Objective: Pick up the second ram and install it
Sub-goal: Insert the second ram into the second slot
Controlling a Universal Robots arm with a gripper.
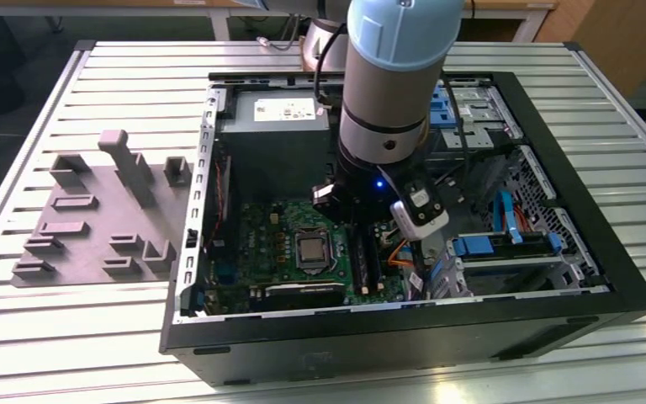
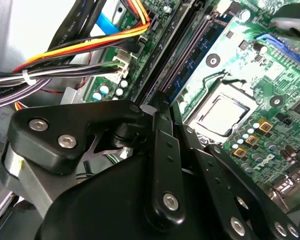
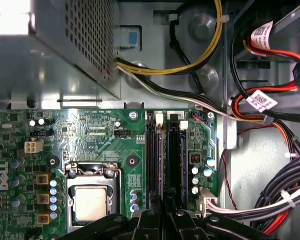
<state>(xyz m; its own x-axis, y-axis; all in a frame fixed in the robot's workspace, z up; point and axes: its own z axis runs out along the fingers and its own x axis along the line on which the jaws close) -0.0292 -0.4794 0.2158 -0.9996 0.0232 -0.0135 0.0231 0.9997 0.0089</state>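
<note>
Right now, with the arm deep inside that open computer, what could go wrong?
The black pincer hangs right at the long black memory slots; a slightly skewed push there might strain the green motherboard. The bundled black and white cables lie close beside the slots and could snag on the arm. The silver square processor sits bare nearby, so a sideways slip could hit it.

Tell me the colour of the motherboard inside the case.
Green; the motherboard shows best in the first wrist view.
</note>
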